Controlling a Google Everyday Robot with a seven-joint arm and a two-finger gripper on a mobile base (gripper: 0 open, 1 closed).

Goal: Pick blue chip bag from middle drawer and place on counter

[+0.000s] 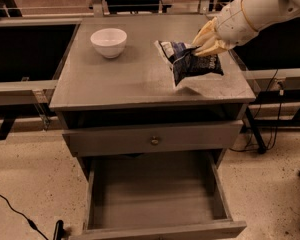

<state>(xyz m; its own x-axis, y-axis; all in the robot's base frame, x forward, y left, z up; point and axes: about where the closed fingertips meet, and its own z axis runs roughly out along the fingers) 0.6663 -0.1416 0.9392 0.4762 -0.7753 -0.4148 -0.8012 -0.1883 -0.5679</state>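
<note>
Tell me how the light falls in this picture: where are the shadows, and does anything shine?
Camera view: light falls from above. The crinkled dark-blue foil chip bag, pinched by the gripper over the right side of the grey wooden counter, throws a dark shadow just beneath itself, and its pale patches catch the light. The back of the open grey drawer lies in shade.

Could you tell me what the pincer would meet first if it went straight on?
Holding the blue chip bag above the counter, the pincer points down-left; it would probably meet the counter first.
</note>
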